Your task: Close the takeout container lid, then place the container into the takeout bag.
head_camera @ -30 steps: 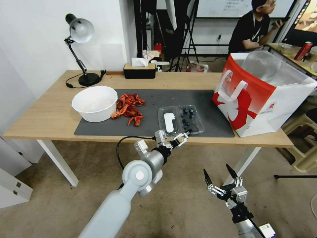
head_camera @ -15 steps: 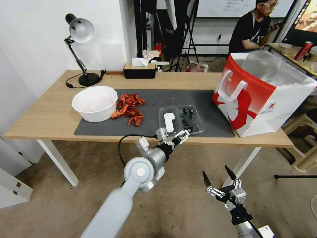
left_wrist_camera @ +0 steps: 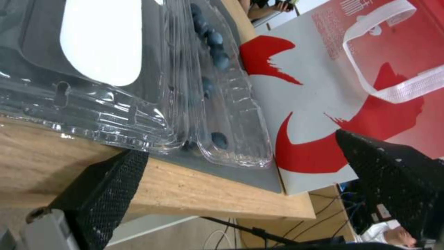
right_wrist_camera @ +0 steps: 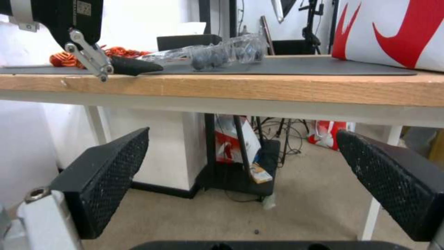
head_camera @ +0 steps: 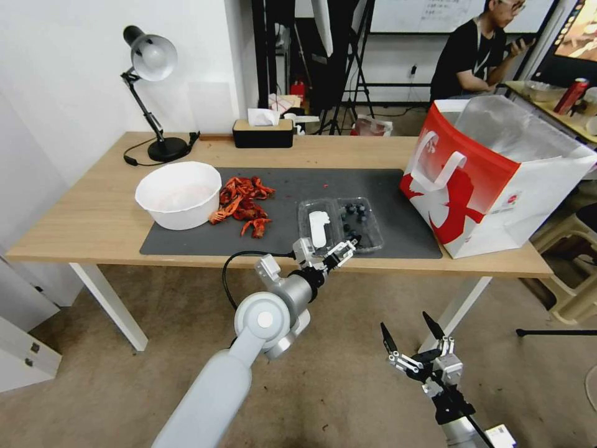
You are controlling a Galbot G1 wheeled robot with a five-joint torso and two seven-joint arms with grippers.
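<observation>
Wooden desk [head_camera: 93, 218] with a dark grey mat [head_camera: 280, 186] fills my head view. On the mat the small clear plastic clamshell takeout container [head_camera: 357, 225] of blueberries lies open, its clear labelled lid [head_camera: 318, 229] flat at its nine o'clock; the large red-and-white paper takeout bag [head_camera: 491, 180] stands at its three o'clock. My left gripper [head_camera: 345, 247] hovers at the container's near edge, fingers spread. My right gripper [head_camera: 409, 328] hangs below the desk, spread.

Left wrist: container [left_wrist_camera: 231, 132] between my parted fingers [left_wrist_camera: 111, 187].

Right wrist: fingers [right_wrist_camera: 106, 177] wide beneath the desk edge [right_wrist_camera: 277, 88].
</observation>
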